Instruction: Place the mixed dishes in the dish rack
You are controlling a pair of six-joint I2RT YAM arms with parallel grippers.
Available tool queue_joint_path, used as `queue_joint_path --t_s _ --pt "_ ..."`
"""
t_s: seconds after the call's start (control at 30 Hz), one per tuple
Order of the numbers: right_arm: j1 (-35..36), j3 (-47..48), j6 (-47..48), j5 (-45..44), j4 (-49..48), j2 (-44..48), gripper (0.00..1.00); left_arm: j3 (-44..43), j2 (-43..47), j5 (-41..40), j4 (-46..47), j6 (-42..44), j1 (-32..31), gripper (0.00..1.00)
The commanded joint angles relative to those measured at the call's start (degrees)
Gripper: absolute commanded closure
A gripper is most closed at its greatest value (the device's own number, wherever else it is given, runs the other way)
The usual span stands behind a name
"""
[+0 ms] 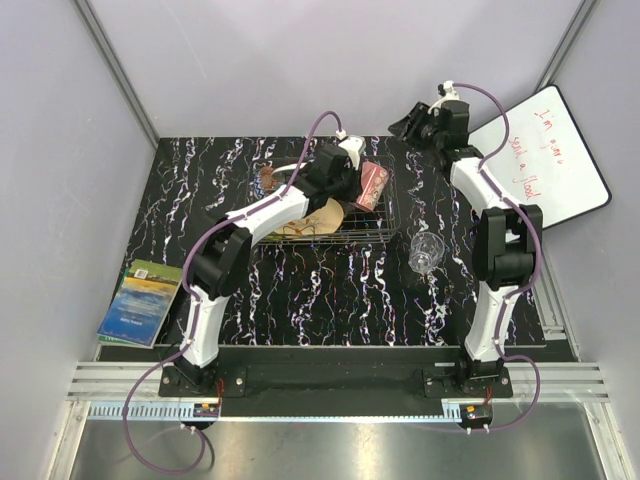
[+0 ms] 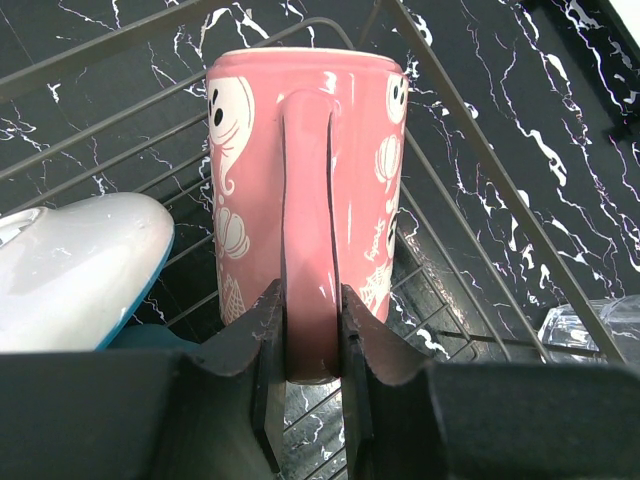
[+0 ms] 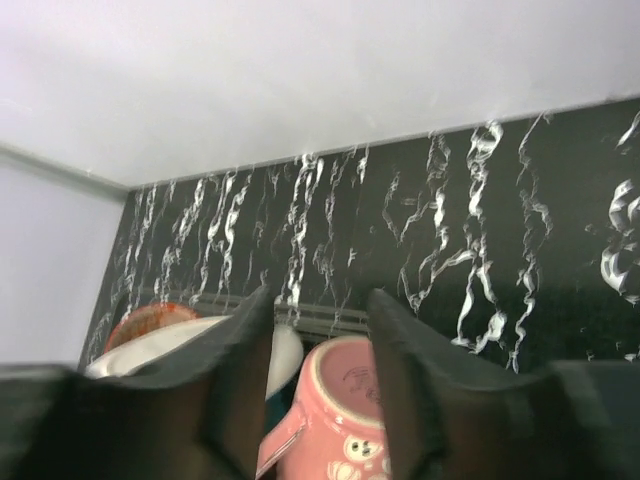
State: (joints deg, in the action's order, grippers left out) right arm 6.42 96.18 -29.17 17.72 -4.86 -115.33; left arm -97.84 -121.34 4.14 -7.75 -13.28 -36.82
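Observation:
The pink mug (image 2: 300, 180) with white ghost prints hangs inside the right end of the wire dish rack (image 2: 470, 150), tipped so that its base faces the back wall. My left gripper (image 2: 308, 300) is shut on its handle. In the top view the mug (image 1: 373, 185) sits at the rack's (image 1: 385, 235) right side. A white plate with a teal edge (image 2: 70, 270) leans beside it, and a red patterned bowl (image 3: 150, 315) shows at the rack's far left. The clear glass (image 1: 427, 250) stands on the table right of the rack. My right gripper (image 3: 320, 300) hovers high behind the rack, jaws apart and holding nothing.
A white board with red writing (image 1: 545, 160) leans at the back right. A blue-green book (image 1: 140, 300) lies at the table's left edge. A peach plate (image 1: 325, 215) rests in the rack under the left arm.

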Motion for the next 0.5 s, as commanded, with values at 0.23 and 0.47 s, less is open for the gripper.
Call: queue_joint_path --t_s 0.23,0.47 --pt "0.5 1.0 -1.9 10.8 11.4 -1.1 0.74 0.4 1.2 1.8 -6.6 0.4 -2.1 1.0" --pt "1.0 0.2 0.1 11.5 12.9 -1.6 0.58 -0.4 0.8 1.6 -6.9 0.4 -2.5 1.0"
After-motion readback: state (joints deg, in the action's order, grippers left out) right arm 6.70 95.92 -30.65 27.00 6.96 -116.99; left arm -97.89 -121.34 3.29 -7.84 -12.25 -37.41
